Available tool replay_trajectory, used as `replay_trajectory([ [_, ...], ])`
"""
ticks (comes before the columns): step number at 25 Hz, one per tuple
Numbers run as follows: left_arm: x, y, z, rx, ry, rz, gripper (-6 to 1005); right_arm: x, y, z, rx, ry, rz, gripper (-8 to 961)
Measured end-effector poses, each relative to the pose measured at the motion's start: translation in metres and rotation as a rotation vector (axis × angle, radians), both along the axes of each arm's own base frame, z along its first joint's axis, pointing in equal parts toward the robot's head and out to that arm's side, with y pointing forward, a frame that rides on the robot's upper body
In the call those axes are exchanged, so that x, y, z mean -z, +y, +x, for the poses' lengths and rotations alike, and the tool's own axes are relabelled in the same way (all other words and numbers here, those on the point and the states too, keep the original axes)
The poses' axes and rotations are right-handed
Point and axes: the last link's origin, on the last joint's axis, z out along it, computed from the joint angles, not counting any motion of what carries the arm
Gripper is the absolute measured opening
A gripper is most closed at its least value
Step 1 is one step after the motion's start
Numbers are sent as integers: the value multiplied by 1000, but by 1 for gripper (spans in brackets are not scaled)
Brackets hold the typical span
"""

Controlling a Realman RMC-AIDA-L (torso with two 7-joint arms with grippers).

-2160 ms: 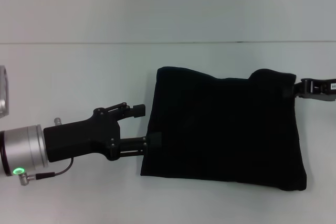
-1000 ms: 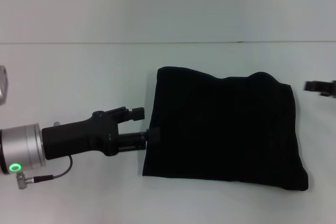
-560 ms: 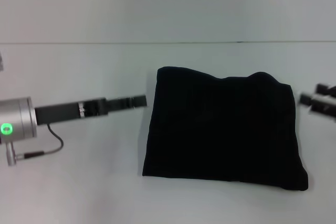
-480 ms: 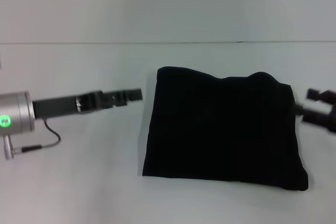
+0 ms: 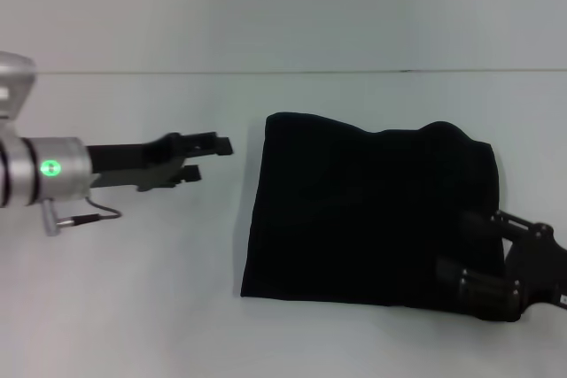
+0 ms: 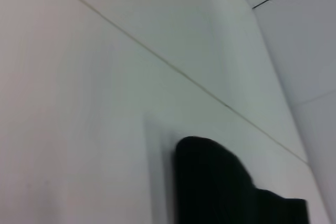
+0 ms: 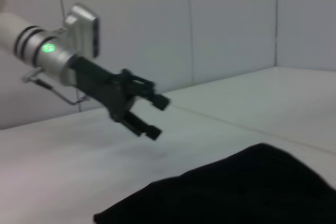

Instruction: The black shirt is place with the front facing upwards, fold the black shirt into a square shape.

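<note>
The black shirt (image 5: 372,214) lies folded into a rough rectangle on the white table, right of centre; its lettering is hidden. My left gripper (image 5: 206,158) is open and empty, clear of the shirt's left edge and above the table. My right gripper (image 5: 456,245) is open and sits over the shirt's near right corner; I cannot tell whether it touches the cloth. In the left wrist view the shirt (image 6: 226,187) shows as a dark fold. In the right wrist view the shirt (image 7: 236,192) fills the foreground, with the left gripper (image 7: 157,118) open beyond it.
The white table (image 5: 133,289) spreads wide to the left of and in front of the shirt. A pale wall (image 5: 266,6) rises behind the table's back edge.
My left gripper drew back from the shirt's left edge and came lower. My right gripper left the far right corner, then came in over the near right corner.
</note>
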Motion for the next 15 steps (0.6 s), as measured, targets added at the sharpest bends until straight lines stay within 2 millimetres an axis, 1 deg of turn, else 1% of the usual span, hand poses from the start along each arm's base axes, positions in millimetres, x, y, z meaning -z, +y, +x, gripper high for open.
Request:
replay_trajectory([
  [5,29,9,13,3,71,-6,874,6,-9,5,-9,-24,-21,807],
  [7,37,13,18,8,89,7,874,9,-12,6,-25,-36,-27,807],
  [11,50,19,30,31,131,16,873,13,-14,6,-37,-46,-33,807],
  [15,59,21,34,26,153,31,873,13,-15,7,-33,-48,-33,807],
])
